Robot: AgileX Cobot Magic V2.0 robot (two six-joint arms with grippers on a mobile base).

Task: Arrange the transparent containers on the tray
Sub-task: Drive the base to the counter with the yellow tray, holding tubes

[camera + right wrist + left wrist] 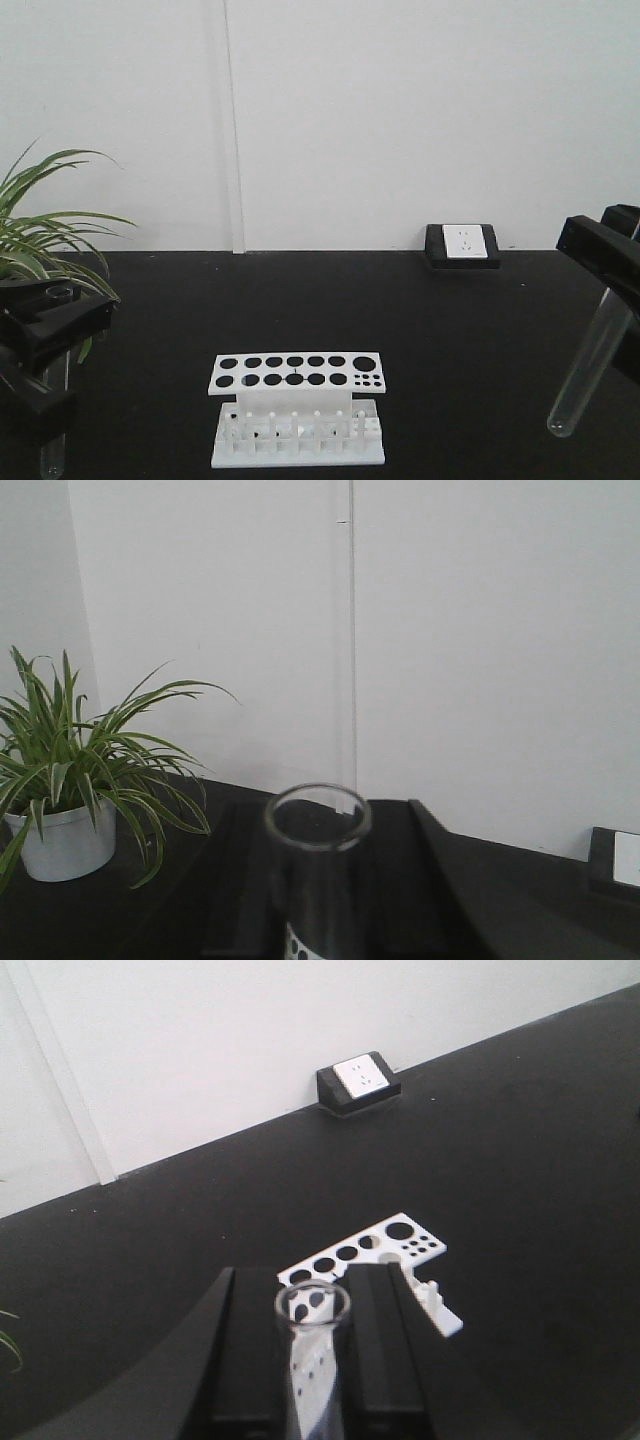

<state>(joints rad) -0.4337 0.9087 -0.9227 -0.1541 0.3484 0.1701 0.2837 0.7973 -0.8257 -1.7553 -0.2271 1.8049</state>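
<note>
Black tabletop (450, 320) bears a tube rack (297, 410); left gripper (316, 1360) clamps one test tube (52, 455), right gripper (320, 900) a second test tube (585, 375).

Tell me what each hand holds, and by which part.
The left hand holds one test tube near its open rim; the right hand holds the other test tube likewise, both with round bottoms down.

Matte black, broad, flat-sided plastic fingers (385, 1350).
</note>
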